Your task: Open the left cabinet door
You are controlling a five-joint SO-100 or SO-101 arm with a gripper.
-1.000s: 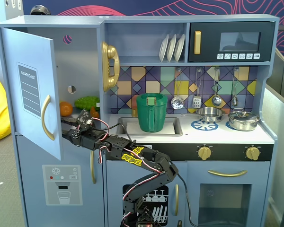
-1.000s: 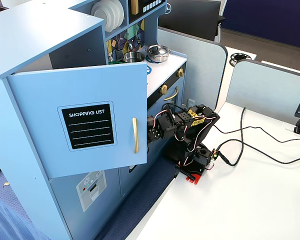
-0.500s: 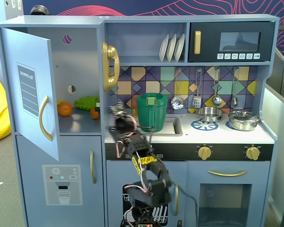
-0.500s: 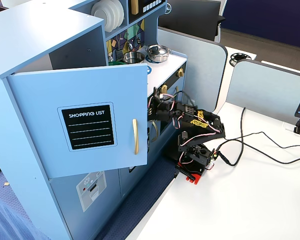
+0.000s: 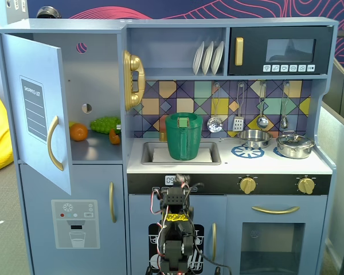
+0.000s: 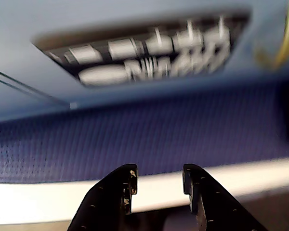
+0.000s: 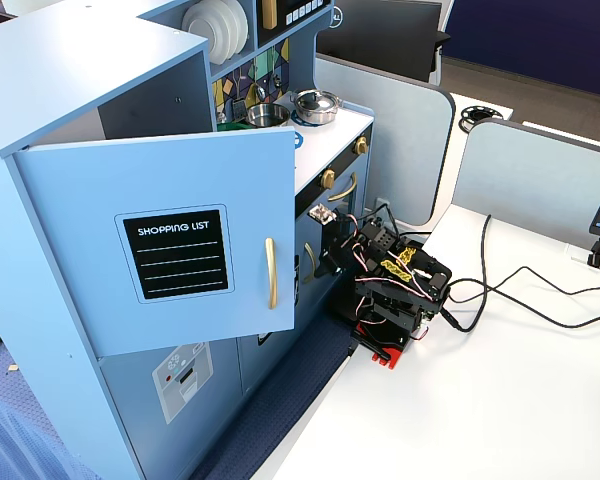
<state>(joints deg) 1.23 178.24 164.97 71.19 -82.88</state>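
The left cabinet door (image 5: 39, 109) stands swung wide open at the kitchen's upper left in both fixed views, gold handle (image 7: 270, 273) outward. The fingers (image 6: 158, 180) are parted and empty, low before the small dish-rack door (image 6: 144, 57), well apart from it.

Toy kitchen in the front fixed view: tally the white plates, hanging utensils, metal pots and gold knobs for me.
white plates: 3
hanging utensils: 4
metal pots: 2
gold knobs: 2
Total: 11
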